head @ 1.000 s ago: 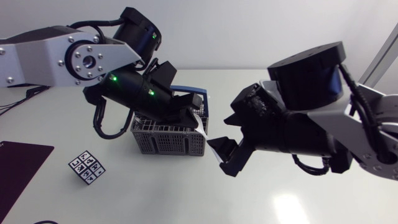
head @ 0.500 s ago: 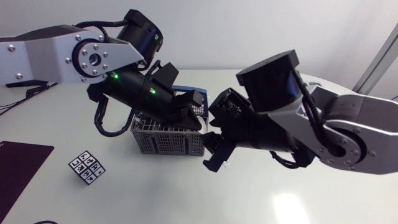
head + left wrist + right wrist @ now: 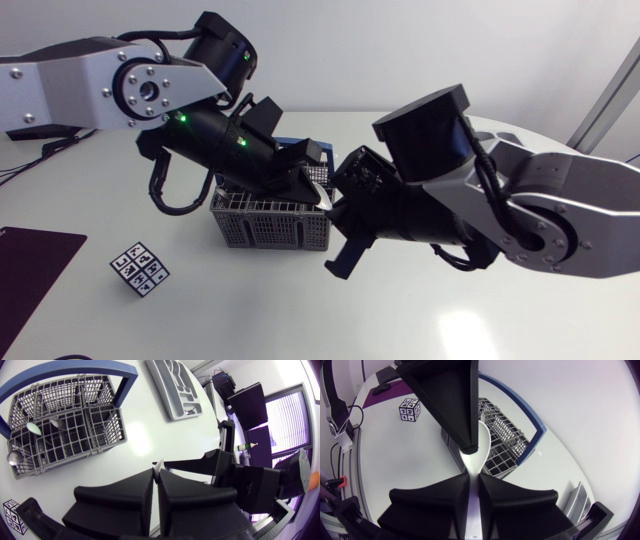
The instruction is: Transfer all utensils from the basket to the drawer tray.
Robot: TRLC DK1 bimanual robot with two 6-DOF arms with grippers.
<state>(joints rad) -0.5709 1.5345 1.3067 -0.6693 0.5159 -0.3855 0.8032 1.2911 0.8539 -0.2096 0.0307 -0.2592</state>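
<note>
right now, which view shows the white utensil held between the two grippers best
The right wrist view: the white utensil shows along most of its length, running from the fingers of the right gripper to those of the left gripper. The left wrist view shows only its tip between the left fingers. In the head view the grippers hide most of it.

Silver-grey shell on the left arm [image 3: 60,85], ring of small screws [image 3: 127,70] round its joint cap [image 3: 143,97], then glossy black housings lit by green lights [image 3: 182,124] and a looping black cable [image 3: 160,195]. Same on the right arm [image 3: 570,190]: pale links, fat black cylinder [image 3: 430,130], screwed elbow cap [image 3: 548,228]. Left gripper [image 3: 155,471] and right gripper [image 3: 474,480] both matte black through and through, broad wedges.
</note>
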